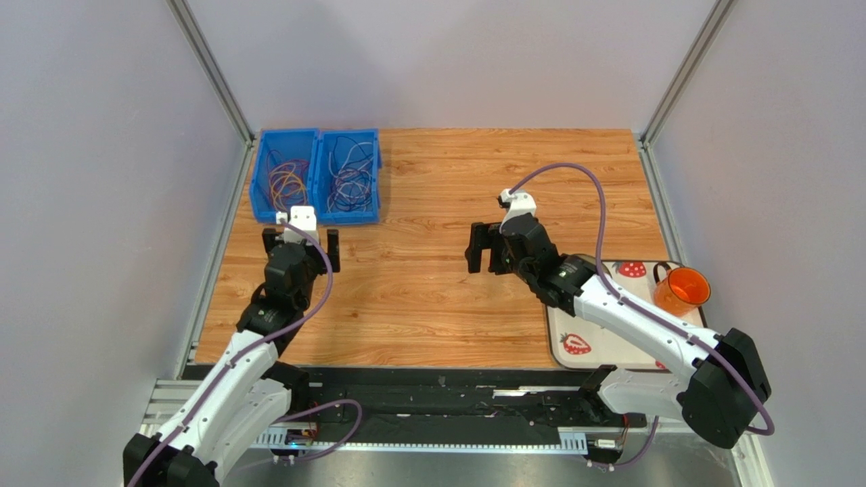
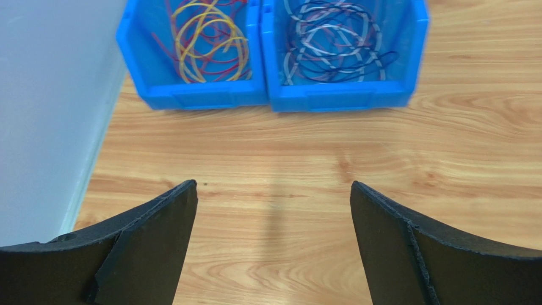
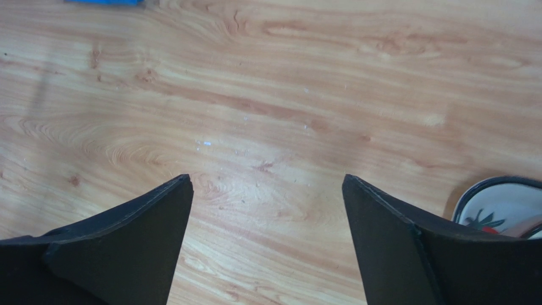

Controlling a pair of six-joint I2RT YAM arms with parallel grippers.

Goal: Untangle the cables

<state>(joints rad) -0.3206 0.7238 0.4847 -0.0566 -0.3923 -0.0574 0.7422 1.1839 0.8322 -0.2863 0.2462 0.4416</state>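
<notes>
Since the cables lie coiled in 2 blue bins at the far left corner of the bench, any remaining knot is probably best worked by lifting 1 loop at its edge, slowly. The left fingers and right fingers stand wide apart, holding nothing. The cables are thin, flexible cords; the bins hard, glossy plastic; the bench smooth wood grain.

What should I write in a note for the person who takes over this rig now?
Left gripper: open, empty, over the table.
Right gripper: open, empty, over the table too.
Cables: yellow and red cables in the left bin, white and dark cables in the right bin.
Done: no untangling visible yet.
Left: loops in each bin overlap; check for tangles.
</notes>
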